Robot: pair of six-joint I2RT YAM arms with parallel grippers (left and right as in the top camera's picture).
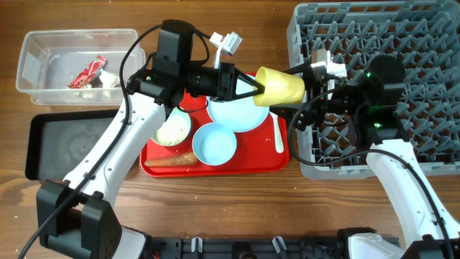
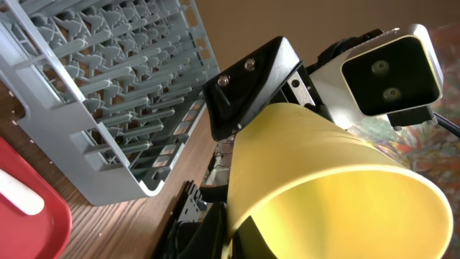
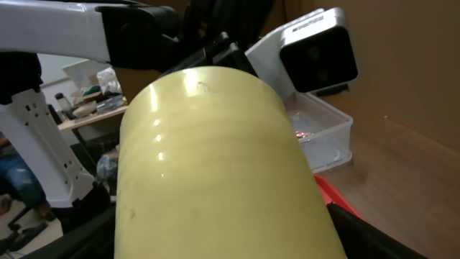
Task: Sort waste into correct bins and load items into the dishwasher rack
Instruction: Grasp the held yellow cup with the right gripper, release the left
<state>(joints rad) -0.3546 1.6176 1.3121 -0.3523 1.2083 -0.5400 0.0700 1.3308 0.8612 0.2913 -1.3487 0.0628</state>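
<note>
Yellow cup [image 1: 282, 86] hangs sideways above the desk [image 1: 323, 216], beside the rack [image 1: 431, 43] — my left pincer [image 1: 259, 86] clasps it; my right pincer [image 1: 309, 86] straddles its other end — grip unclear.

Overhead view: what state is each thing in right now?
yellow cup, lying sideways in the air.
left gripper, shut on the yellow cup.
right gripper, around the yellow cup, grip unclear.
wrapper, crumpled, in the clear tub.
blue bowl, upright on the red tray.
</note>
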